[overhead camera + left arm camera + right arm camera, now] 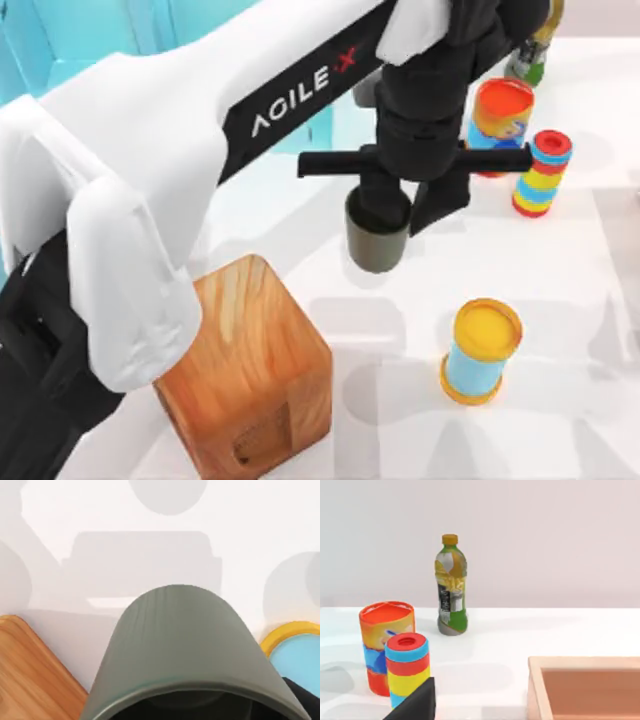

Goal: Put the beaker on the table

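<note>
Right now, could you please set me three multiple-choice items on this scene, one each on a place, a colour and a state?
1. Where is the beaker in the top view?
A. Between the wooden cube and the striped cylinders
B. Inside the cube
C. Beside the bottle

2. What colour is the top of the cylinder nearest the cube?
A. Green
B. Yellow
C. Black

3. What is the left gripper doing?
A. Parked open at the table edge
B. Clamping the bottle
C. Holding the beaker by its rim

Answers: 1 A, the beaker sits in the gap between them; 2 B, its lid is yellow over a light-blue body; 3 C, one finger goes inside the beaker's mouth and the other stays outside.
</note>
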Controlling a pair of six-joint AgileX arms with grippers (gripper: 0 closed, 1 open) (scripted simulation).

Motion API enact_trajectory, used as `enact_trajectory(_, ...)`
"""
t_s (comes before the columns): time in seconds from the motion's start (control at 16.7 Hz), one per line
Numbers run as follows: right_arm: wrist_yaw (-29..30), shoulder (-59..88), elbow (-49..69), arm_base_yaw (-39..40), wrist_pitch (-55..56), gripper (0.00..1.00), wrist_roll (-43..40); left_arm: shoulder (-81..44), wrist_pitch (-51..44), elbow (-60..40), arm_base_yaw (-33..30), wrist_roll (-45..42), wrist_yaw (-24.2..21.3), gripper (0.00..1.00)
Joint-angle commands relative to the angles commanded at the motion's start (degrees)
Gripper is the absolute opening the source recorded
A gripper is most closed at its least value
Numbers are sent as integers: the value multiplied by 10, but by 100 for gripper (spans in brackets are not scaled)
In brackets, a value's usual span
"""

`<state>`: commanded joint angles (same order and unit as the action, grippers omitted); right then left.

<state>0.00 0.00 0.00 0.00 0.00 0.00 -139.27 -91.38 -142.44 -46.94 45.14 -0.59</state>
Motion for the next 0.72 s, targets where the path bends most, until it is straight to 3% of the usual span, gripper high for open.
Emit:
enact_trajectory(0.42,0,0,0,0,0,100,0,35,135,193,4,-4,0,0)
enact_trajectory(0.72,0,0,0,0,0,100,0,47,169,229,5,-5,1,0)
